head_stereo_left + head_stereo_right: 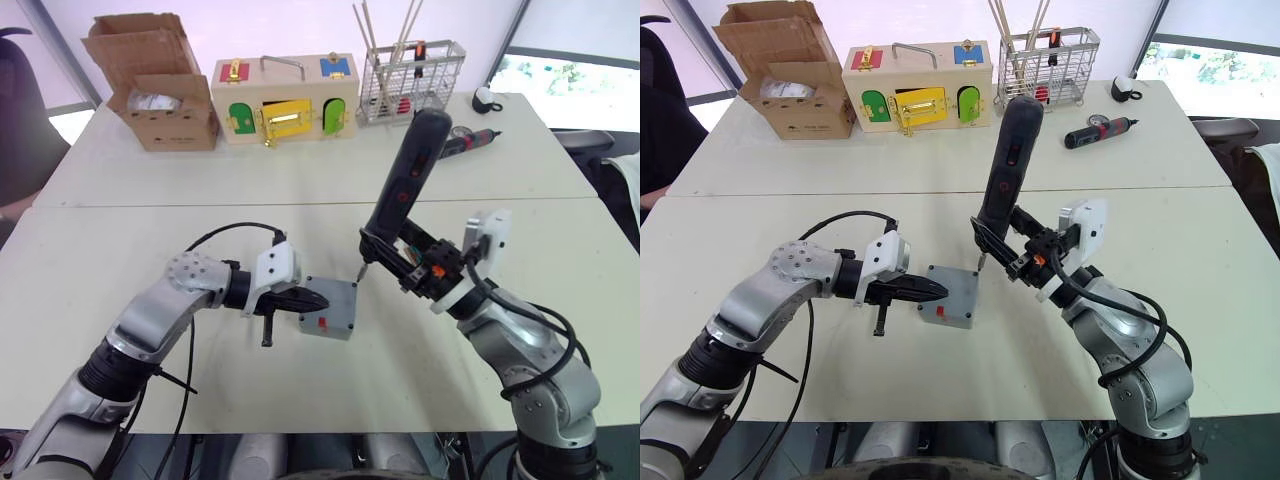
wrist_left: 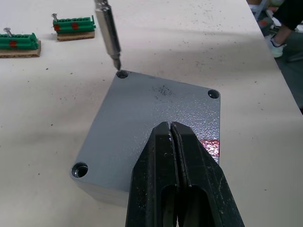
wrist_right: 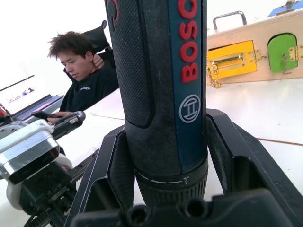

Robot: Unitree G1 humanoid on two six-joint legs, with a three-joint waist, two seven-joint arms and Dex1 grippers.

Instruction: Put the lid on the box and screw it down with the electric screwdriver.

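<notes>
The grey box (image 1: 338, 326) stands on the table in front of me with the lid (image 2: 142, 118) lying flat on top of it. My left gripper (image 2: 170, 126) is shut, its tips resting on the lid's top. My right gripper (image 1: 388, 248) is shut on the electric screwdriver (image 1: 408, 170), which stands nearly upright with its handle leaning away. The thin metal bit (image 2: 108, 33) points down into the lid's far corner screw hole (image 2: 122, 74). Two other corner holes show open. The box's inside is hidden by the lid.
At the table's far side stand a cardboard box (image 1: 160, 95), a wooden box with coloured doors (image 1: 285, 100) and a wire basket (image 1: 410, 80). A small black-and-red screwdriver (image 1: 470, 140) lies nearby. Green terminal blocks (image 2: 19, 41) lie beyond the box. A person (image 3: 83, 71) sits off to the side.
</notes>
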